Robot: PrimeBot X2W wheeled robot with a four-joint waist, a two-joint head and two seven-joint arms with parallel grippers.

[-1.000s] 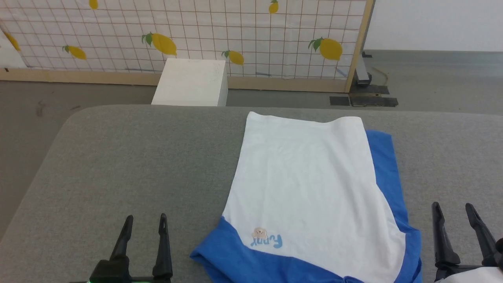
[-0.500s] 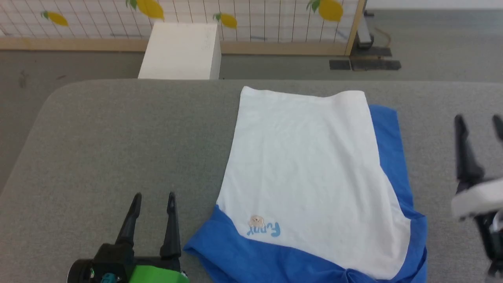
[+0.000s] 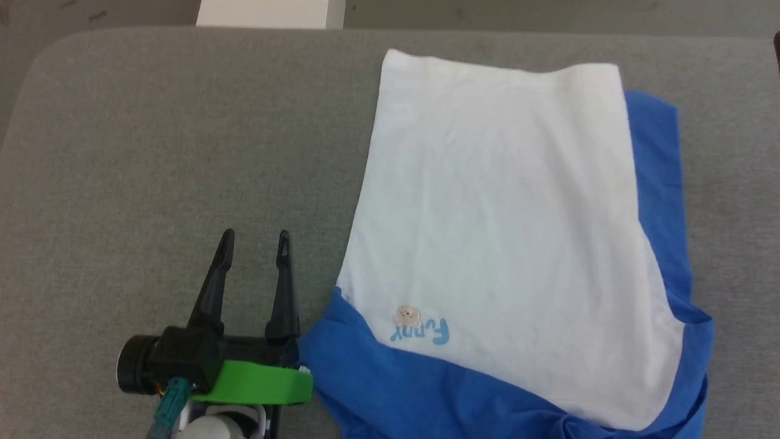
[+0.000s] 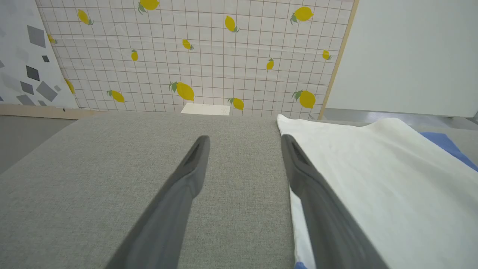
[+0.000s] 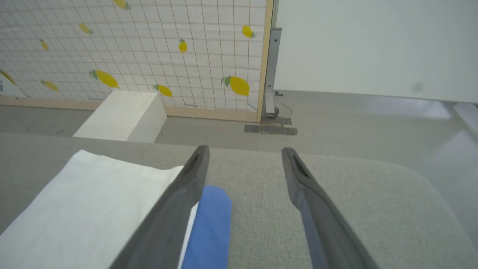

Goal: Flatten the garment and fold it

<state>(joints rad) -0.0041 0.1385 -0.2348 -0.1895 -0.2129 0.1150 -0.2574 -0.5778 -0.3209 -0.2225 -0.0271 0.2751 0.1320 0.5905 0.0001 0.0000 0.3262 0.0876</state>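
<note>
You have the garment (image 3: pixel 506 231) lying on the grey counter (image 3: pixel 152 152), right of the middle in the head view. Its white body is spread fairly flat, with the straight hem at the far end. A blue sleeve (image 3: pixel 661 183) shows from under the white panel along its right edge, and more blue fabric bunches at the near end. The small blue lettering (image 3: pixel 420 332) and a tiny picture sit near the near left corner, upside down from where you look. Your left gripper (image 3: pixel 256 236) is well above the counter just beside that near left corner. Its jaws are released and spread wide, with nothing between them. In the left wrist view, the left finger of that gripper (image 4: pixel 244 139) is over bare counter and the right finger runs along the garment's left edge; it does not touch the cloth. Your right gripper (image 5: pixel 244 151) is high above the counter, to the right of the garment's far right corner, jaws likewise released and empty. Its left finger crosses in front of the white edge and the blue sleeve, and its right finger is over bare counter. Beyond the counter are a white box (image 5: pixel 119 116) on the grey floor (image 5: pixel 336 119) and a lemon-print screen (image 4: pixel 194 56).
</note>
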